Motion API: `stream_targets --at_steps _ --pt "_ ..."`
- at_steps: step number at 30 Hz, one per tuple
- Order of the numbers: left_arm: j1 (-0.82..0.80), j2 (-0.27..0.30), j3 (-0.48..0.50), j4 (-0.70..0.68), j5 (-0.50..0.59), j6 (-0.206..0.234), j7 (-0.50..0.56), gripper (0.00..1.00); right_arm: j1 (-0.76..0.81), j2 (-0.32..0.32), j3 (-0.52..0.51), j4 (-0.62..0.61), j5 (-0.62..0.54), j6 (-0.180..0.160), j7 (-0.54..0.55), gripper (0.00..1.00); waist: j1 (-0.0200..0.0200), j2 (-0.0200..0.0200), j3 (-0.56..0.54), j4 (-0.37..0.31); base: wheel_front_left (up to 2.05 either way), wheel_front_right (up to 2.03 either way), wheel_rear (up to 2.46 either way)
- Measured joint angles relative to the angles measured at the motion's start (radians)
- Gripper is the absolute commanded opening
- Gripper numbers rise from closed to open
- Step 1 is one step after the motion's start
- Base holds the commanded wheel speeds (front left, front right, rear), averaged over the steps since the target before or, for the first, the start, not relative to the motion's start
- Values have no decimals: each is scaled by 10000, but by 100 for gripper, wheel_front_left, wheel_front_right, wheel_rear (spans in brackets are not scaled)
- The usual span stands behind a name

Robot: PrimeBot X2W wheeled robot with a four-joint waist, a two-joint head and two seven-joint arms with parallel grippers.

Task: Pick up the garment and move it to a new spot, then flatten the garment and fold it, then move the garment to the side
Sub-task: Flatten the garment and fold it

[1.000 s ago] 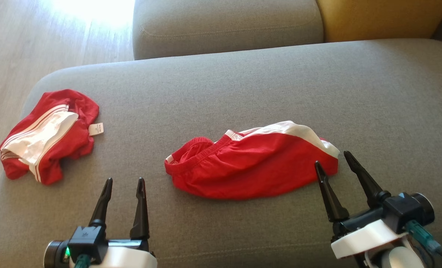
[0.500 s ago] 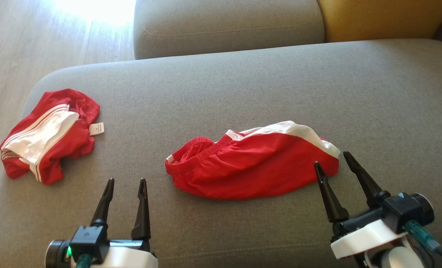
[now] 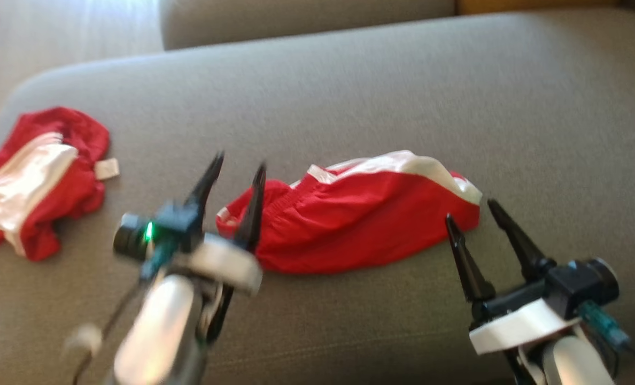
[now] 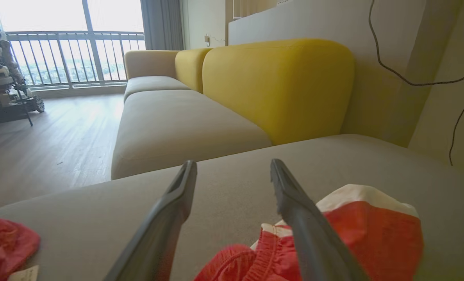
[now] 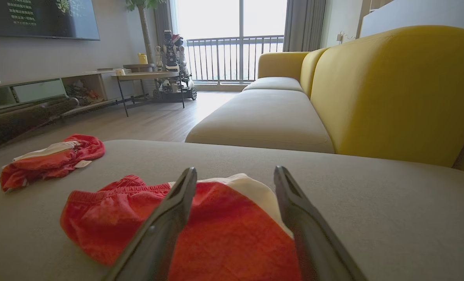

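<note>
Step in hand: reaching for pickup. Shorts (image 3: 360,219) lie mid-sofa (image 3: 349,96), unheld. Left claw (image 3: 235,163) spread wide, empty, at waistband end; right claw (image 3: 470,209) spread wide, empty, at far end. You need both lowered onto cloth, then pinch.
</note>
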Motion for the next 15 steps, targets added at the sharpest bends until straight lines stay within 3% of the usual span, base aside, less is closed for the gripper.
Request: stream_targets --at_steps 6,15 --pt "-2770 -42 -909 1622 -1494 8 940 100 -664 6 -150 -163 -31 0 0 100 1 0 911 -423 0 0 0" --pt "-5343 -100 -2105 4192 -2359 326 4019 100 -1312 4 -278 -274 -21 0 0 100 3 0 2165 -1047 0 0 0"
